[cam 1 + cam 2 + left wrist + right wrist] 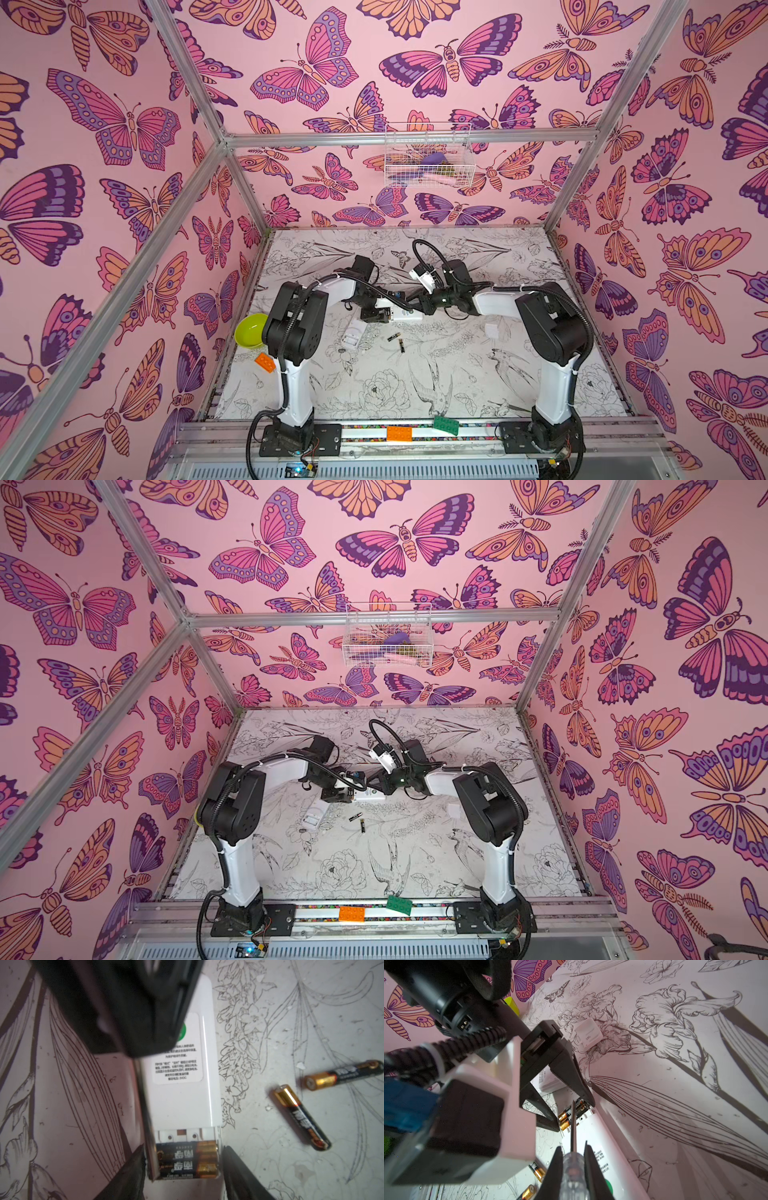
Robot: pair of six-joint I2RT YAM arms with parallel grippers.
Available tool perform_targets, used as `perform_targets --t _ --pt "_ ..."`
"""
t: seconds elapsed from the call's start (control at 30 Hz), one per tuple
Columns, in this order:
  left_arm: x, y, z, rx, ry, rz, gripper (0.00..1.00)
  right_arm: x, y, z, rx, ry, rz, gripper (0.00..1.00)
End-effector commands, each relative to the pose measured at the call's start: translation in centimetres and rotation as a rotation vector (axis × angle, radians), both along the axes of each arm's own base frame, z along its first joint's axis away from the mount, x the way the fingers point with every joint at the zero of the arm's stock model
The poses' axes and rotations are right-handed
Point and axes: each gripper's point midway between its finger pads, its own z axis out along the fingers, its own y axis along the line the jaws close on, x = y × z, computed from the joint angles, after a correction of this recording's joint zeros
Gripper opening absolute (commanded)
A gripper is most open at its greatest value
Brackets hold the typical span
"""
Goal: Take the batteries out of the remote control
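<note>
Pinching a screwdriver (572, 1126), right pincer (572, 1159) noses among two seated batteries (182, 1154); left pincer (185, 1167) straddles remote (187, 1095) at middle of table (270, 1163), clamp unclear. Batteries look light, rigid, slick: lever gold ends.

Floral-print table (457, 386), two loose batteries (302, 1116), green bowl (250, 330), orange brick (264, 362)

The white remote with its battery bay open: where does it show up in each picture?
Both top views: the remote sits just below centre.
Left wrist: the remote runs down the middle, open bay at the bottom.
Right wrist: the remote is lower middle, under the screwdriver.
Shared landmark: the two loose batteries lying beside it.
</note>
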Motion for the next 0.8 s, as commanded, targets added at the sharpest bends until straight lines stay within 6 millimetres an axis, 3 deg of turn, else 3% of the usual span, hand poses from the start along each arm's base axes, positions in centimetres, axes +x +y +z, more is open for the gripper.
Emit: perform_targets --t 0.0,0.17,0.43,0.77 --pt "-2.6 2.9 -4.3 0.156 0.11 0.02 0.59 0.4 0.3 -0.6 -0.017 -0.035 0.004 0.0" --pt "-2.2 2.9 -4.4 0.153 0.115 0.039 0.67 0.8 0.7 -0.7 -0.014 -0.057 -0.011 0.0" --pt "-2.2 2.8 -4.4 0.148 0.122 0.048 0.5 1.1 0.9 -1.3 -0.033 -0.105 -0.043 0.0" --pt "-2.2 2.8 -4.3 0.146 0.119 0.041 0.48 0.0 0.5 -2.3 -0.101 -0.111 -0.01 0.0"
